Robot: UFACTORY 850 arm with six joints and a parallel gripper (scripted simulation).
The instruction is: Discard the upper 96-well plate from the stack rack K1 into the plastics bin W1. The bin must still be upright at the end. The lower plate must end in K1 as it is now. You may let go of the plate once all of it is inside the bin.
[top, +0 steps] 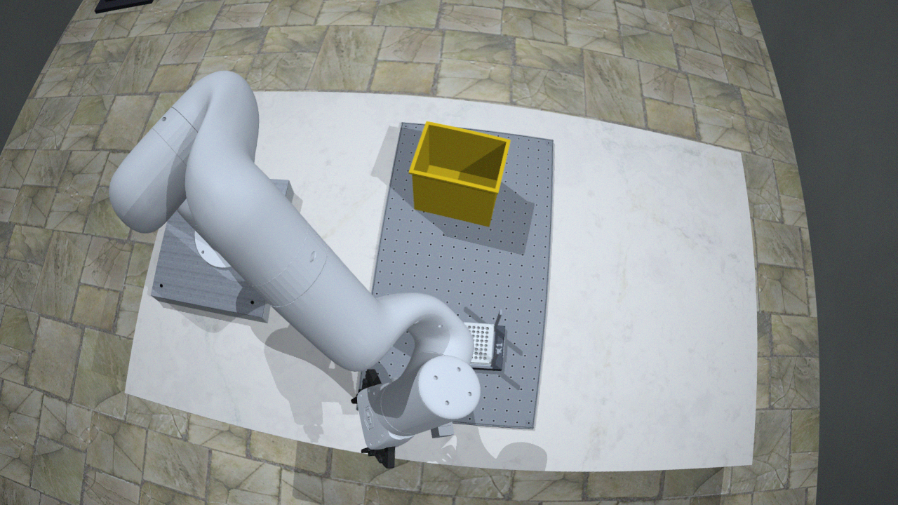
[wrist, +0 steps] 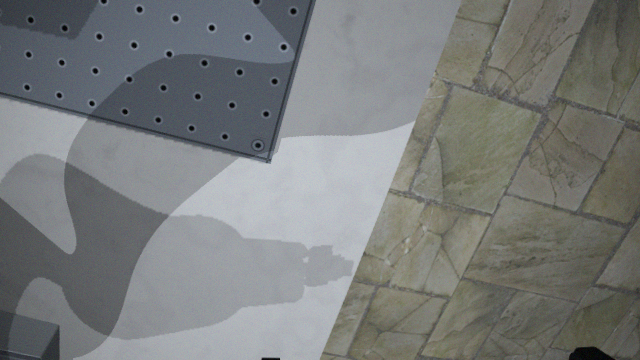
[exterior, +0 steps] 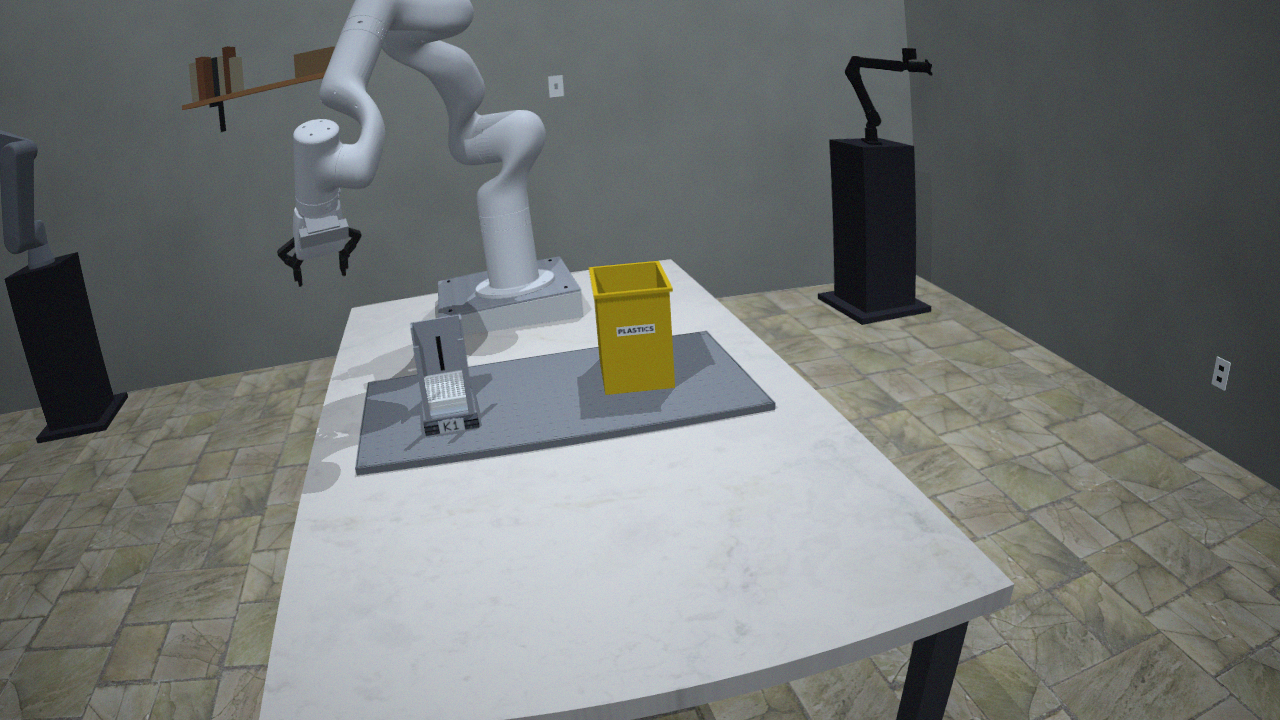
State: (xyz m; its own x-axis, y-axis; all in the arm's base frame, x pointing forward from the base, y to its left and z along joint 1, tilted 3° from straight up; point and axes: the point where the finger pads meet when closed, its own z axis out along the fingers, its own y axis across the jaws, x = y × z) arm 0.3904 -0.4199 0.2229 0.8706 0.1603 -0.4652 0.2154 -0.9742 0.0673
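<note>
My gripper [top: 378,419] [exterior: 322,274] is open and empty, high beyond the rack's side of the perforated board. Its fingertips barely show at the bottom edge of the wrist view. The stack rack K1 [top: 499,348] [exterior: 426,342] stands on the board with its tall slotted back wall toward the arm's base. The upper 96-well plate [top: 482,342] [exterior: 445,385] lies flat in the rack, partly covered by the arm in the top view. The lower plate [exterior: 448,409] is beneath it, hard to tell apart. The yellow plastics bin W1 [top: 450,199] [exterior: 637,360] stands upright; no plate shows inside.
The grey perforated board [top: 461,266] [exterior: 528,411] [wrist: 220,85] carries rack and bin, with the bin at its other end. The arm's grey base block [top: 207,298] [exterior: 554,308] [wrist: 30,332] stands beside it. The white table [top: 646,282] [exterior: 626,537] [wrist: 310,200] ends near the gripper, with floor beyond.
</note>
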